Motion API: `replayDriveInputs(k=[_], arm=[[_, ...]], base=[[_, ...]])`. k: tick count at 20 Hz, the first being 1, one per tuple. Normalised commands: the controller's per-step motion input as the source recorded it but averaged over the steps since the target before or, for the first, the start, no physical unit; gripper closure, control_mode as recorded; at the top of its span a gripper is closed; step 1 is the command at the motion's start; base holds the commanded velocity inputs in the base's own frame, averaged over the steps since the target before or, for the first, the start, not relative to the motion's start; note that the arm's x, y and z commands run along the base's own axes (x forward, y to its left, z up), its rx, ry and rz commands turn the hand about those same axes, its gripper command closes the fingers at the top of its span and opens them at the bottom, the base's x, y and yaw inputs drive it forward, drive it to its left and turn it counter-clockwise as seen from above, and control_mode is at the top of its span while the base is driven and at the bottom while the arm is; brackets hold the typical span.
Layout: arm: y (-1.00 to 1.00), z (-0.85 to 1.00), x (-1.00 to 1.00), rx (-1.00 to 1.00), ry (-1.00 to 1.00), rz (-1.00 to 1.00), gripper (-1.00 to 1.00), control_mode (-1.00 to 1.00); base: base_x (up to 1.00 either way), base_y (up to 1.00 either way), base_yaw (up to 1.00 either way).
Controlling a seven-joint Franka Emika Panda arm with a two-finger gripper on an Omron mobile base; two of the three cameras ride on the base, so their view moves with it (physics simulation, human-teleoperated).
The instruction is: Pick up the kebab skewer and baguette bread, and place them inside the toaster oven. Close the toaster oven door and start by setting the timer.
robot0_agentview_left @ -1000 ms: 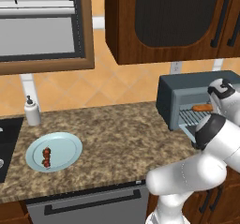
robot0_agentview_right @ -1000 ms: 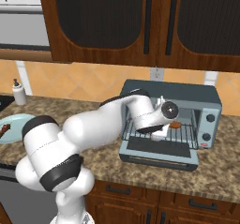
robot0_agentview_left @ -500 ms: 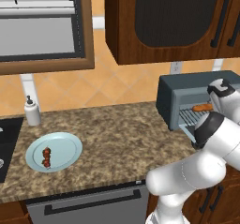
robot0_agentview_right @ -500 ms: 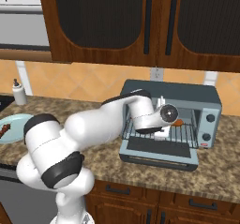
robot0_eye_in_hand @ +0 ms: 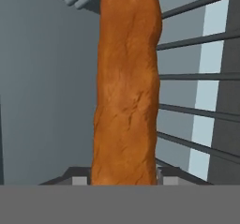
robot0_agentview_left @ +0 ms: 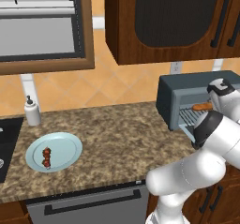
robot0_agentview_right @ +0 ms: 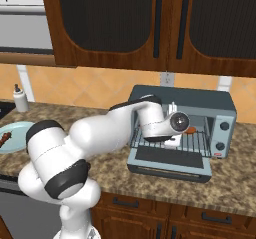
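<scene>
My gripper (robot0_eye_in_hand: 124, 178) is inside the open toaster oven (robot0_agentview_right: 200, 101), shut on the near end of the baguette bread (robot0_eye_in_hand: 126, 92). The long orange-brown loaf runs away from the fingers over the wire rack (robot0_agentview_right: 200, 142), and its far end (robot0_agentview_right: 191, 130) pokes out past the hand. From the left, the baguette (robot0_agentview_left: 202, 107) shows in the oven's mouth (robot0_agentview_left: 180, 96). The toaster oven door (robot0_agentview_right: 170, 164) lies folded down flat in front. The kebab skewer (robot0_agentview_left: 46, 158) rests on a pale blue plate (robot0_agentview_left: 65, 145) far to the left on the counter.
A white soap bottle (robot0_agentview_left: 32, 111) stands by the wall behind the plate. Dark wooden cabinets (robot0_agentview_right: 150, 23) hang low over the oven. The oven's knobs (robot0_agentview_right: 223, 127) sit on its right front panel. A dark cooktop edge (robot0_agentview_left: 7, 143) borders the counter's left end.
The hand has edged very slightly deeper into the oven with the baguette; the skewer and plate have not moved.
</scene>
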Motion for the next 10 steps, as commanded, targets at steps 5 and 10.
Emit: replayDriveInputs(k=[5,10], arm=[[-0.06,-0.32,0.0,-0.02,0.0,0.0,-1.0,-1.0],[-0.22,-0.22,-0.16,-0.03,0.0,0.0,-1.0,-1.0]], base=[[0.0,0.0,0.0],[0.0,0.0,0.0]])
